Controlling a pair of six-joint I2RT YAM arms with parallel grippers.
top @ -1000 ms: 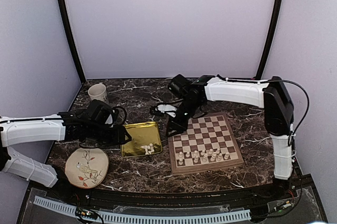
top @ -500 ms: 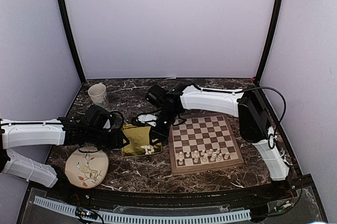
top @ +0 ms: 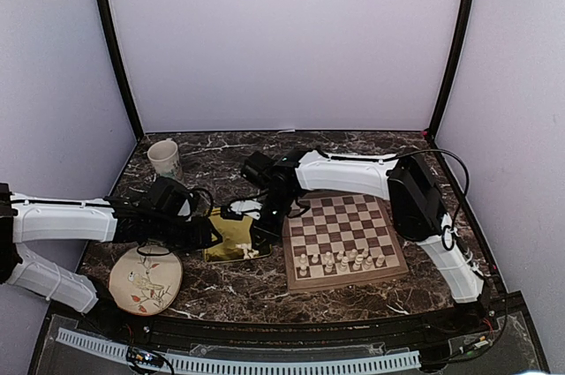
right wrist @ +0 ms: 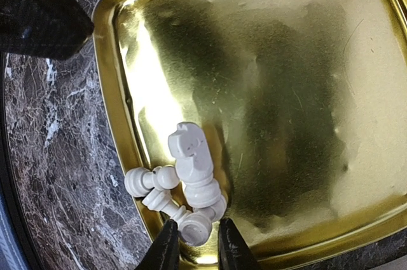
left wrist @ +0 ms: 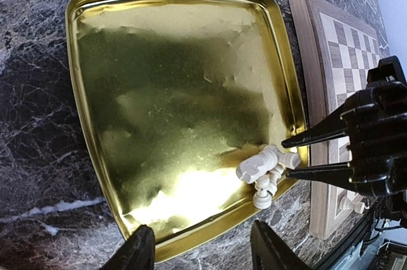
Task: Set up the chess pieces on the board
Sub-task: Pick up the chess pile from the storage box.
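Note:
Three or so cream chess pieces point(right wrist: 189, 149) lie heaped in a corner of the gold tray point(right wrist: 286, 92). My right gripper point(right wrist: 196, 244) reaches into that corner. Its jaws are closing on the round base of one lying piece point(right wrist: 194, 227). The left wrist view shows the same heap point(left wrist: 264, 167) with the right gripper's black fingers point(left wrist: 315, 135) on either side of one piece's end. My left gripper point(left wrist: 203, 251) hovers open over the tray's near rim, holding nothing. The board point(top: 349, 281) lies right of the tray, with several pieces point(top: 340, 260) standing along its near rows.
A cream cup point(top: 164, 155) stands at the back left. A round plate with a bird drawing point(top: 146, 278) lies near the front left, under my left arm. The board's tan frame point(left wrist: 311, 60) runs close beside the tray's edge point(left wrist: 73, 92).
The right arm swung left from the board's far corner to the gold tray, came down onto the heap, and its jaws narrowed around one piece. The left arm barely moved.

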